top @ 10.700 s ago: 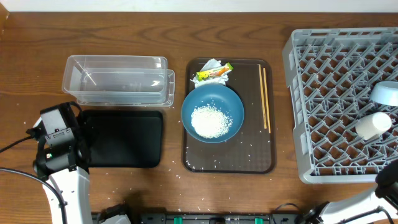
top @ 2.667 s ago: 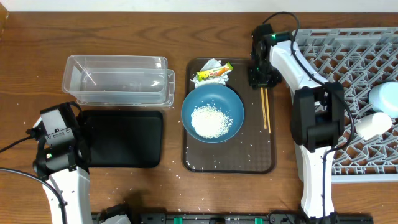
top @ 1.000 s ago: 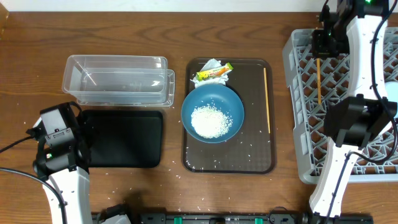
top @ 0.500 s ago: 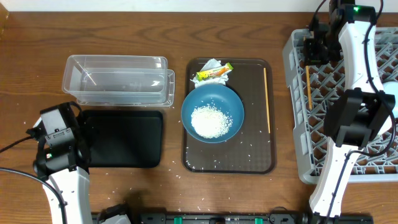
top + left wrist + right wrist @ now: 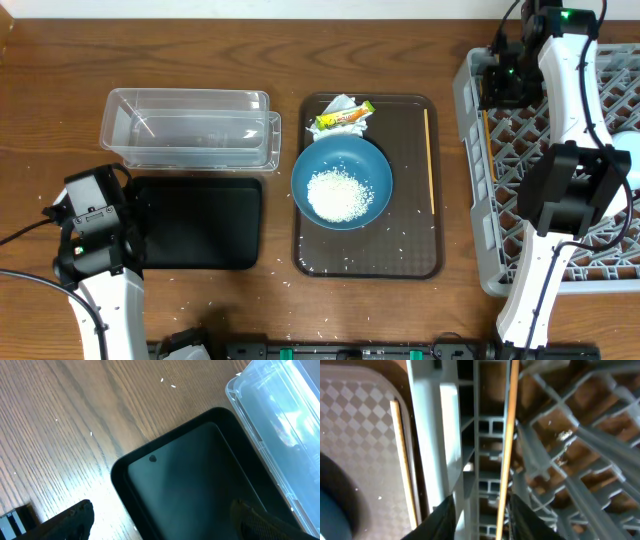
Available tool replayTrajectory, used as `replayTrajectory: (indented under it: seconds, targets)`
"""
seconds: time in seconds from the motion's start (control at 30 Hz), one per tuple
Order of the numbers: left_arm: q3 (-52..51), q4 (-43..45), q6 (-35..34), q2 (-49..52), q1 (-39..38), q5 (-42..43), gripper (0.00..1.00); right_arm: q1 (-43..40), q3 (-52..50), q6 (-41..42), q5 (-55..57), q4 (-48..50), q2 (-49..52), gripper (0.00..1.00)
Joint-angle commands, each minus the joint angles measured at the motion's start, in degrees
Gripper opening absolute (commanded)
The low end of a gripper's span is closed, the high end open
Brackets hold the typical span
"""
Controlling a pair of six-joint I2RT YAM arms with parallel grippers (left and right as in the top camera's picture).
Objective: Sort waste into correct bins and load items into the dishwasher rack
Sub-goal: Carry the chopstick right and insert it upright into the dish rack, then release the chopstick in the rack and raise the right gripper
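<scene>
One chopstick [image 5: 506, 445] lay in the grey rack [image 5: 475, 250] along its left edge. It sat between the parted fingers of the right tool [image 5: 482, 512]; finger contact unclear, view blurred. Second chopstick [image 5: 430, 160] lay on the brown tray [image 5: 400, 240], beside the dark-blue bowl [image 5: 370, 160] of rice [image 5: 340, 195]. Left tool [image 5: 165, 525] was wide open, empty, above the black tray [image 5: 190, 485].

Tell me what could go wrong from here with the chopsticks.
1. The right hand has its jaws apart around a chopstick that runs just inside the dishwasher rack's left wall. Being thin, it may slip down through the lattice.
2. The second chopstick lies flat near the brown tray's right rim, so pinching it may be awkward.
</scene>
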Motion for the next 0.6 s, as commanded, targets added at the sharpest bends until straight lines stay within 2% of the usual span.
replayTrajectory:
  seconds: [0.0, 0.07, 0.13, 0.33, 0.57]
  targets:
    - [0.9, -0.2, -0.5, -0.3, 0.3, -0.5, 0.90, 3.6, 1.2, 2.4, -3.2, -2.6, -0.3, 0.25]
    - [0.9, -0.2, -0.5, -0.3, 0.3, -0.5, 0.89, 5.2, 1.9, 2.6, -3.2, -4.1, -0.6, 0.20]
    - [0.9, -0.2, -0.5, -0.3, 0.3, -0.5, 0.90, 6.8, 2.0, 2.7, -2.7, -4.1, -1.5, 0.20]
    - [0.9, -0.2, -0.5, -0.3, 0.3, -0.5, 0.89, 9.5, 2.0, 9.6, 5.4, -2.7, -5.5, 0.26]
    - [0.9, -0.2, -0.5, -0.3, 0.3, -0.5, 0.89, 10.4, 1.9, 9.7, 5.9, -3.0, -6.6, 0.34]
